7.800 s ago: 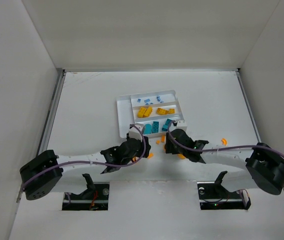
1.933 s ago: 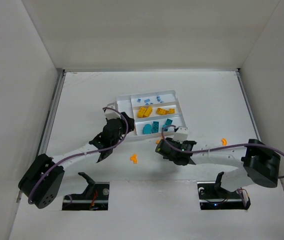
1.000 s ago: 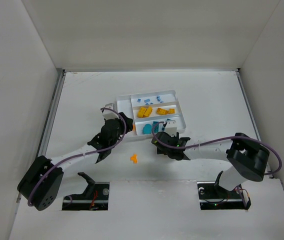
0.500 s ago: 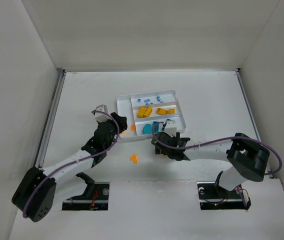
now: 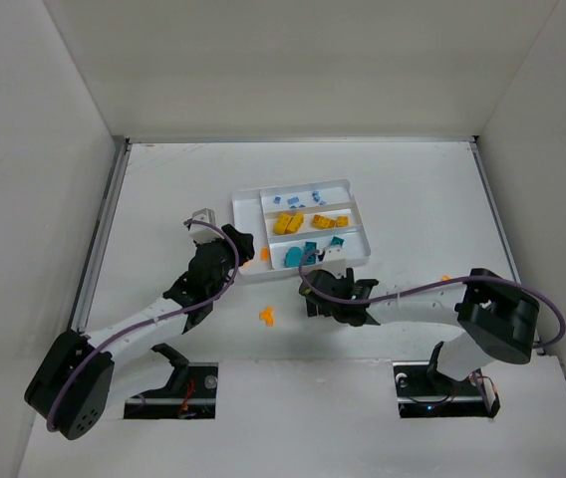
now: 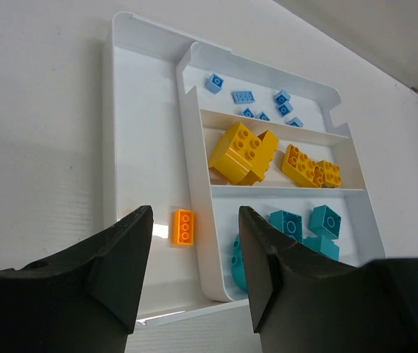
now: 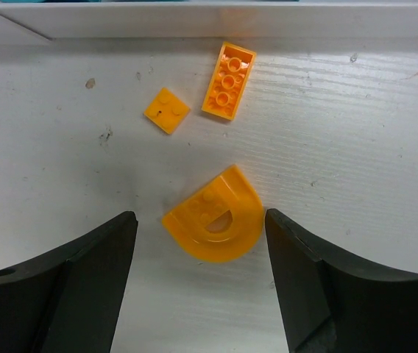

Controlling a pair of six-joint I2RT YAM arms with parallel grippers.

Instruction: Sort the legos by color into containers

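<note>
Just outside the tray (image 5: 238,239), the right gripper (image 7: 198,215) straddled an orange half-round (image 7: 215,224), jaws wide, apparently needing only closure; the left gripper (image 6: 194,220) gaped empty.

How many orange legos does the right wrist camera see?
3, all on the table beside the tray: a small square plate, a long brick to its right, and a half-round piece inside the open right gripper. More may lie outside this view.
</note>
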